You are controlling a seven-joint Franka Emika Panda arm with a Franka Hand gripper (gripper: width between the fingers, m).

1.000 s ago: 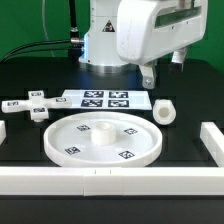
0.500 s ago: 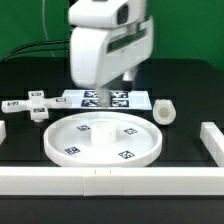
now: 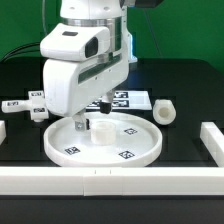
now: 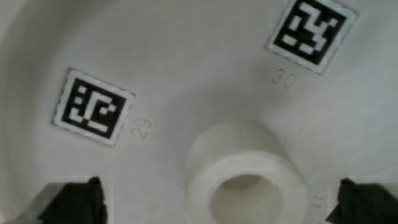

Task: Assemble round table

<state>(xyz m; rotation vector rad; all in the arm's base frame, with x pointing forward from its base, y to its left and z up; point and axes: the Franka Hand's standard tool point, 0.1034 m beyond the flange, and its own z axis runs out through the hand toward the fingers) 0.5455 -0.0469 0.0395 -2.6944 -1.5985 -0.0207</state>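
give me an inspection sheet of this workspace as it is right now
surface: black table, white border blocks along its edges
job's things: round disc flat at centre; cylindrical leg to the exterior view's right; cross-shaped foot to the exterior view's left; none joined
clutter: marker board behind the disc, partly hidden by the arm
claw: claw open, empty, over the disc's centre socket
cables: black cables behind the table
surroundings: green backdrop

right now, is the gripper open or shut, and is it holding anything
Gripper: open, holding nothing, low over the disc with its centre socket between the fingers.
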